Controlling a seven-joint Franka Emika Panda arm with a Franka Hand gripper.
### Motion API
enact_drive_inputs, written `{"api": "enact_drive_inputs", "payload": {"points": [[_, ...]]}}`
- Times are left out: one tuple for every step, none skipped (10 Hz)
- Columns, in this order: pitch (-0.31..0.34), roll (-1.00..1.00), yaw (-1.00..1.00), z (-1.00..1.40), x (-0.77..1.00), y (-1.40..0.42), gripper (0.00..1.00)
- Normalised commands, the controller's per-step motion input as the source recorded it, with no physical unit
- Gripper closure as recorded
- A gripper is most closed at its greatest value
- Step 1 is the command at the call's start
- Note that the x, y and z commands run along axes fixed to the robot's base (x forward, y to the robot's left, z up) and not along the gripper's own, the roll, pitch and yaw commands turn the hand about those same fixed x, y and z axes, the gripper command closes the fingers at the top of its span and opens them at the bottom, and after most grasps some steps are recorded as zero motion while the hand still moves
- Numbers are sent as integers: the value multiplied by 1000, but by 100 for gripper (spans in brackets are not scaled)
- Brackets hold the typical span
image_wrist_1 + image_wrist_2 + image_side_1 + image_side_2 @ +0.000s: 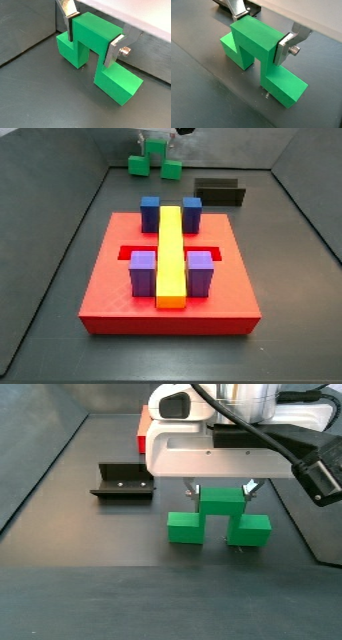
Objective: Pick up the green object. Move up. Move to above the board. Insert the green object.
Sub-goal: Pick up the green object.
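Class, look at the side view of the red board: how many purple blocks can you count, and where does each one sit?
2. One purple block stands left of the yellow bar, the other purple block right of it, on the red board. None seems hidden.

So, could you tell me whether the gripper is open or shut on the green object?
Shut on it: in both wrist views the gripper has its silver fingers pressed against opposite sides of the green object at its raised middle cube.

A matte dark grey table (287, 298) fills both side views, catching a soft, even sheen. Grey walls (80, 148) rise from its edges, seams showing at 10 and 2 o'clock. The fixture (219, 192) stands towards 1 o'clock. A dark grey wall (148, 14) shows in a wrist view.
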Motion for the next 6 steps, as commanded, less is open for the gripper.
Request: {"api": "enact_drive_inputs", "payload": {"points": [[0,0,0,0,0,0,100],[0,0,0,0,0,0,100],[0,0,0,0,0,0,100],[0,0,0,0,0,0,100],[0,0,0,0,0,0,100],[0,0,0,0,0,0,100]]}}
